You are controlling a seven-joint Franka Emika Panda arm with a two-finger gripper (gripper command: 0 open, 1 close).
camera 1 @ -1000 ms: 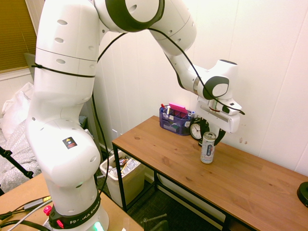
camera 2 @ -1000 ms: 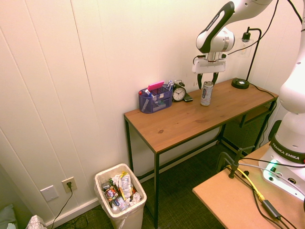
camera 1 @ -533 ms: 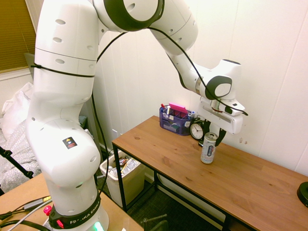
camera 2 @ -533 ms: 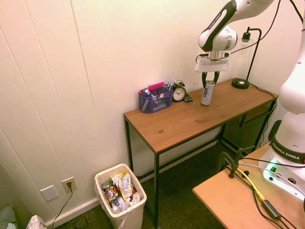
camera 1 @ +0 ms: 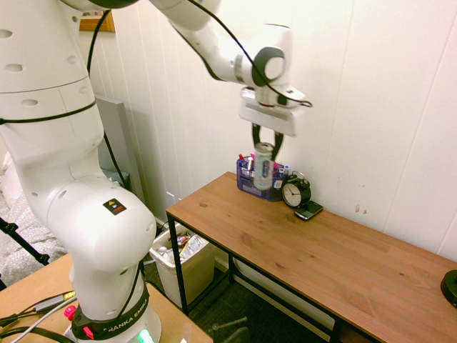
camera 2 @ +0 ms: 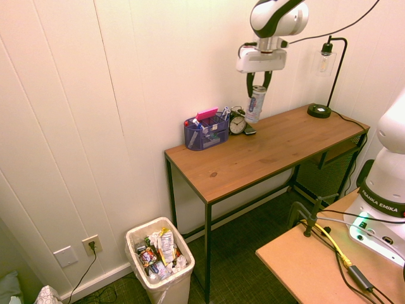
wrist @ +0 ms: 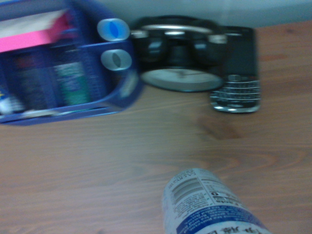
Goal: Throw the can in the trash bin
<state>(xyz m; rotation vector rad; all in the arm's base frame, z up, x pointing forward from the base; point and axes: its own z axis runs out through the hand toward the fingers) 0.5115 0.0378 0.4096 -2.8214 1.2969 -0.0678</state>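
Note:
The slim silver-white can (camera 1: pixel 263 167) with blue markings hangs upright in the air above the wooden table (camera 1: pixel 300 246), held at its top by my gripper (camera 1: pixel 265 141), which is shut on it. From the other side the can (camera 2: pixel 255 104) hangs under the gripper (camera 2: pixel 259 83), in front of the blue organiser. Close up, the can (wrist: pixel 207 204) shows its barcode and blue label over the tabletop. The off-white trash bin (camera 2: pixel 159 263), full of wrappers, stands on the floor left of the table; its rim also shows below the table's left end (camera 1: pixel 166 261).
A blue desk organiser (camera 2: pixel 205 131) with pens and a pink pad stands at the table's back edge, with a black alarm clock (camera 2: pixel 238 123) and a black phone (camera 1: pixel 308 210) beside it. A black lamp base (camera 2: pixel 318 111) sits at the table's far end.
My gripper closed on the can, lifted it off the table and carried it up and along the table toward the organiser and clock.

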